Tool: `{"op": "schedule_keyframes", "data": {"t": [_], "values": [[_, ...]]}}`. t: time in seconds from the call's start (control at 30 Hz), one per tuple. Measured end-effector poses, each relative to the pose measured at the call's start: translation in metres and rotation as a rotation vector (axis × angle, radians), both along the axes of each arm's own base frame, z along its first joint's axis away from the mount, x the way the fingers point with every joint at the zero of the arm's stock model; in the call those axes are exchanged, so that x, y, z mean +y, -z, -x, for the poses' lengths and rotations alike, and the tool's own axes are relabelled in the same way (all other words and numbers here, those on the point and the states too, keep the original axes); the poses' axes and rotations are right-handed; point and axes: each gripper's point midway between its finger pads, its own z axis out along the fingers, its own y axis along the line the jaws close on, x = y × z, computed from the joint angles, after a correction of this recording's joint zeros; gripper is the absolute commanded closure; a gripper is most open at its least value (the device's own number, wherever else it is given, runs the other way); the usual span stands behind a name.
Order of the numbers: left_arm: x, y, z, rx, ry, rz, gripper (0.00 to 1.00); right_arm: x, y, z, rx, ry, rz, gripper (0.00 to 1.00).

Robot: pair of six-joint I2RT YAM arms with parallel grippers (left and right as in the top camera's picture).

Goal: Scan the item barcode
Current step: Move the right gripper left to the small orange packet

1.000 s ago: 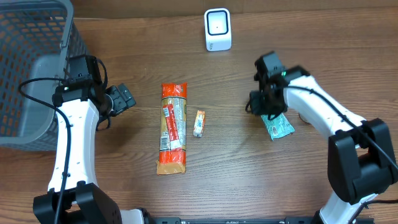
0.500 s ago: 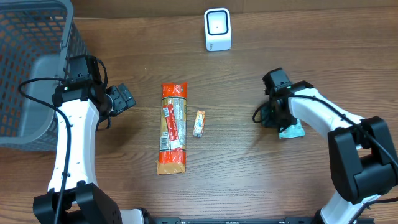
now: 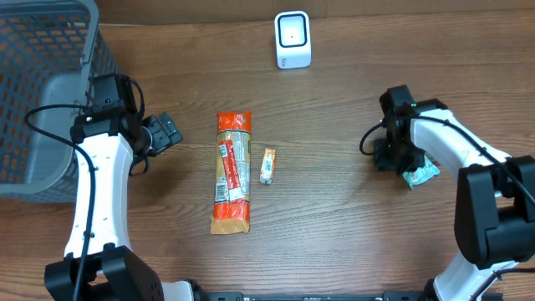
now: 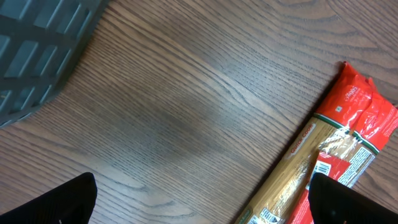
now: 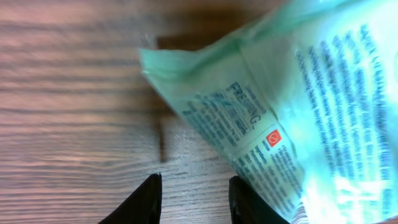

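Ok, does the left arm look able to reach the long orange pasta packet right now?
Probably yes. The left gripper is open, empty and beside the pasta packet, with only bare table between them. The small packet lies on the far side, out of the way.

Soft, even light from above; faint shadows on the table (image 3: 334, 226). My right wrist view is blurred, the green packet (image 5: 311, 93) glaring pale.

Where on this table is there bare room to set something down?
Bare wood lies between the packet and the right gripper, and between the scanner and that gripper. Crowded: left side, with basket and left gripper; pasta beside packet.
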Motion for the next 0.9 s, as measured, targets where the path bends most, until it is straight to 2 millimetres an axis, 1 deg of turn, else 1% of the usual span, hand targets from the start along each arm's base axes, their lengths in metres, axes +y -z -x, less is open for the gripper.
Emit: {"op": "schedule_keyframes", "data": {"t": [0.07,0.17,0.27,0.37,0.43,0.5,0.6,0.67,0.73,0.83,0.9], "values": [[0.0,0.0,0.0,0.0,0.0,0.0,0.0,0.004,-0.004,-0.005,-0.011,-0.005,-0.019,0.63],[0.0,0.0,0.0,0.0,0.0,0.0,0.0,0.018,-0.006,-0.004,-0.001,-0.013,-0.088,0.64],[0.0,0.0,0.0,0.0,0.0,0.0,0.0,0.043,-0.008,0.002,0.021,-0.031,-0.201,0.64],[0.0,0.0,0.0,0.0,0.0,0.0,0.0,0.077,-0.012,0.006,0.025,-0.083,-0.304,0.64],[0.0,0.0,0.0,0.0,0.0,0.0,0.0,0.105,-0.014,0.009,0.015,-0.125,-0.356,0.62],[0.0,0.0,0.0,0.0,0.0,0.0,0.0,0.127,-0.016,0.01,-0.004,-0.155,-0.39,0.59],[0.0,0.0,0.0,0.0,0.0,0.0,0.0,0.165,-0.021,0.01,-0.048,-0.206,-0.444,0.58],[0.0,0.0,0.0,0.0,0.0,0.0,0.0,0.186,-0.024,0.01,-0.082,-0.218,-0.469,0.56],[0.0,0.0,0.0,0.0,0.0,0.0,0.0,0.205,-0.026,0.012,-0.104,-0.219,-0.481,0.51],[0.0,0.0,0.0,0.0,0.0,0.0,0.0,0.227,-0.026,0.015,-0.168,-0.222,-0.44,0.41],[0.0,0.0,0.0,-0.001,0.0,0.0,0.0,0.239,-0.025,0.019,-0.21,-0.23,-0.399,0.3]]}}
